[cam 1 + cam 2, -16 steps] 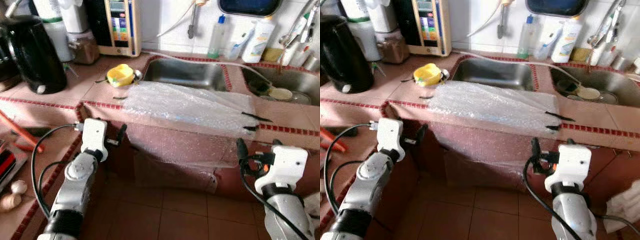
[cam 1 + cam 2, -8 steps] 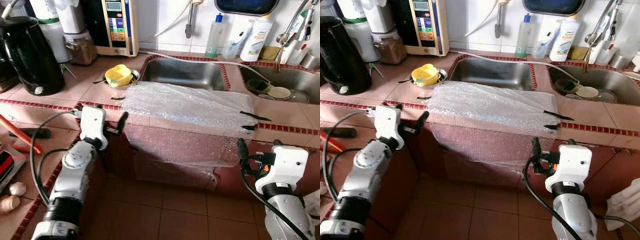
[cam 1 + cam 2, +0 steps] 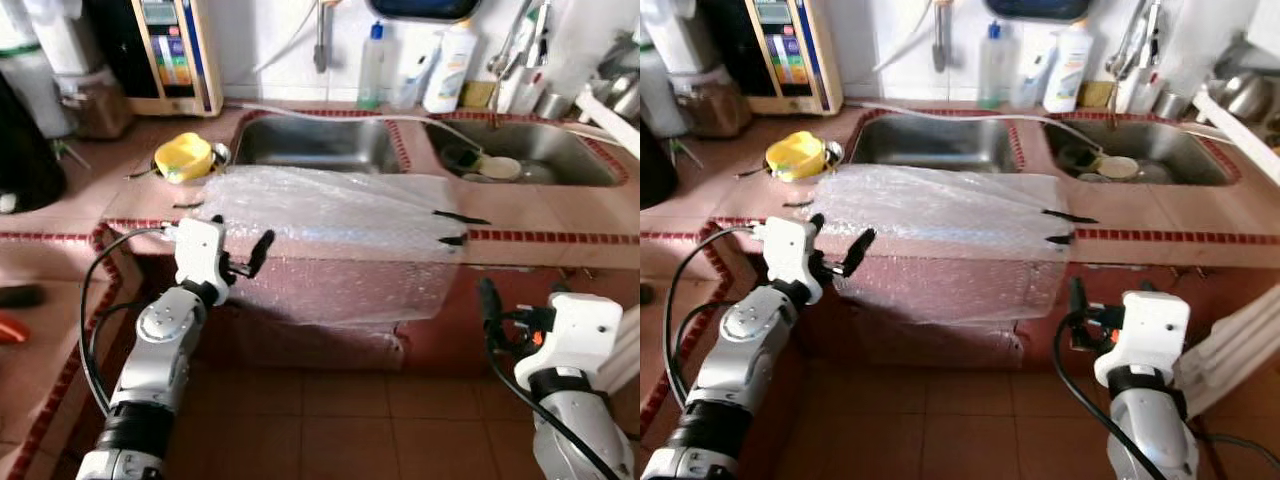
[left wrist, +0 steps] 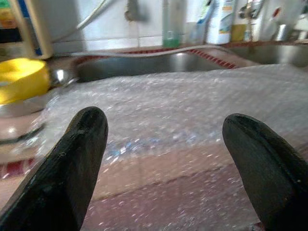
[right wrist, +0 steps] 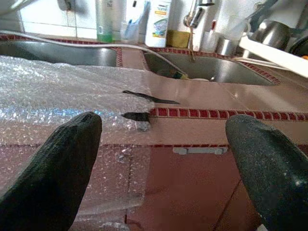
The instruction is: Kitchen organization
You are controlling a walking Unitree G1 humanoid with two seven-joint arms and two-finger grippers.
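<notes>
Clear bubble wrap (image 3: 330, 215) draped over counter (image 3: 560, 210) edge, left tool (image 3: 243, 252) and right tool (image 5: 159, 168) both released

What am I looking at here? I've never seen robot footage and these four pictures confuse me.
A humanoid robot faces a kitchen counter. Two pictures come from its head camera, looking down at its own silver arms. The other two come from wrist cameras, each looking out between that tool's two black fingers. A sheet of bubble wrap lies on the counter and hangs over its front edge, before the double sink. A yellow cup sits to the left. The left tool is open at the wrap's edge; the right tool is open, about level with it, further right. Neither holds anything.
</notes>
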